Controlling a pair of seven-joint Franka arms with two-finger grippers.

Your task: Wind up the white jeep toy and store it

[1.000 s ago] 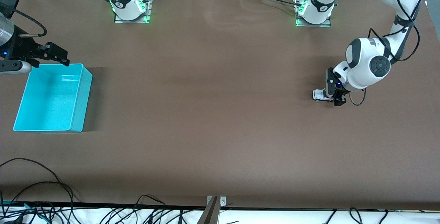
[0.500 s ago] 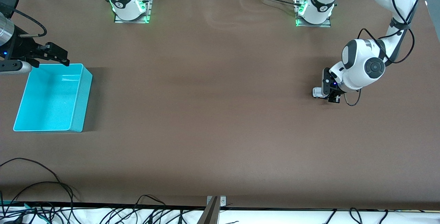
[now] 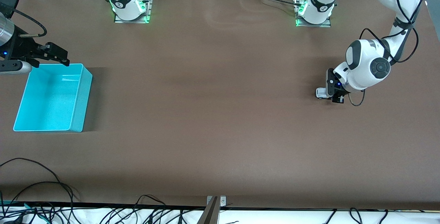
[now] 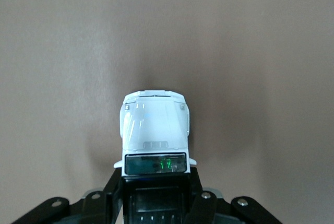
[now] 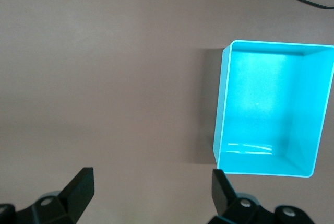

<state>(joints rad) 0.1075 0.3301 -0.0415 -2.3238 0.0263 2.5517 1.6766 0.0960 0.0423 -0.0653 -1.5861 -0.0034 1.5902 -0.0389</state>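
The white jeep toy (image 3: 321,92) is low on the brown table toward the left arm's end, and only its white front shows in the front view. My left gripper (image 3: 335,94) is shut on the jeep's black rear section. In the left wrist view the jeep toy (image 4: 155,127) points away from the left gripper (image 4: 155,192), whose fingers (image 4: 114,190) press both sides of the black rear section. My right gripper (image 3: 56,56) hangs open and still over the edge of the turquoise bin (image 3: 83,93), with nothing between its fingers (image 5: 81,187). The turquoise bin (image 5: 223,104) holds nothing.
Both arm bases (image 3: 130,2) stand along the table edge farthest from the front camera. Loose black cables (image 3: 37,189) lie along the nearest edge. A wide bare stretch of brown tabletop (image 3: 206,97) lies between the jeep and the bin.
The left gripper has shut on the jeep. It shifted slightly toward the right arm's end with the toy, then back. The right arm has not moved.
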